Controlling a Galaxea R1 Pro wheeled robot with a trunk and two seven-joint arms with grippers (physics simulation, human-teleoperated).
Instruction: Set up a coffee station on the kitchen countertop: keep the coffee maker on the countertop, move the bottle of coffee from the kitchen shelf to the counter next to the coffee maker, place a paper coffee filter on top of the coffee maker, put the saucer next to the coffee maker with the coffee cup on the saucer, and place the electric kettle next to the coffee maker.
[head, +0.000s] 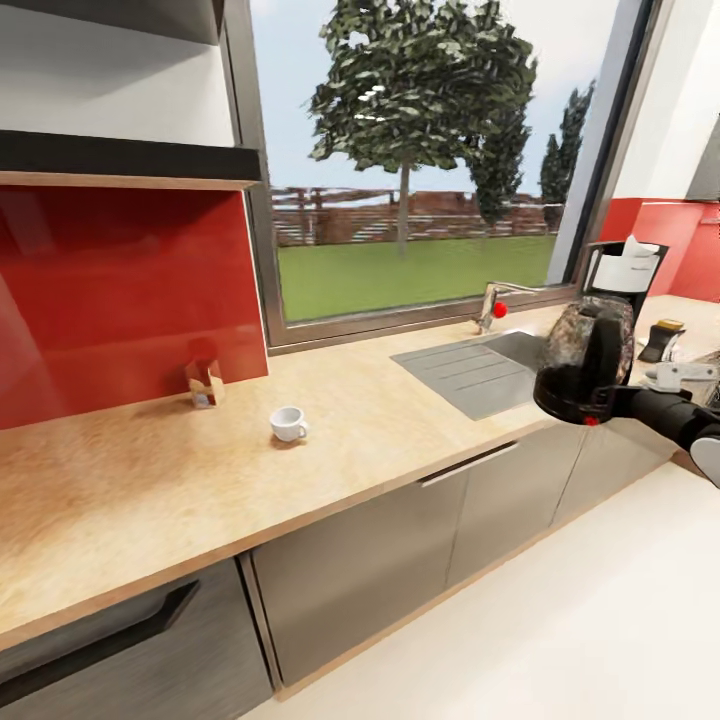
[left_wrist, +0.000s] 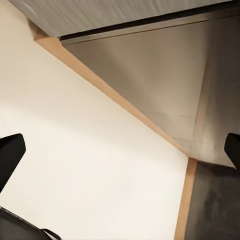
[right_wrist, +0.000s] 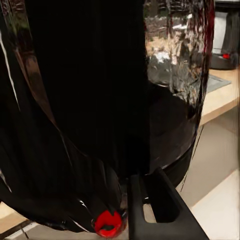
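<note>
My right gripper (head: 598, 400) is shut on the black handle of the electric kettle (head: 588, 355). It holds the kettle upright in the air over the front edge of the kitchen countertop (head: 380, 440), beside the sink. The right wrist view shows the kettle (right_wrist: 100, 100) up close, with its red switch (right_wrist: 107, 222) beside one finger (right_wrist: 160, 210). Behind it stands the coffee maker (head: 622, 275) with the white paper coffee filter (head: 636, 246) on top and the bottle of coffee (head: 664, 338) beside it. The coffee cup (head: 288, 423) sits alone on the counter. My left gripper (left_wrist: 120, 150) is open and empty. The saucer is hidden.
A steel sink (head: 475, 372) with a tap (head: 492, 305) lies between the cup and the coffee maker. A small brownish box (head: 205, 384) stands against the red backsplash. Two dark wall slabs (head: 120, 158) hang at upper left. The left wrist view looks down at pale floor (left_wrist: 90, 165) and cabinet fronts (left_wrist: 160, 85).
</note>
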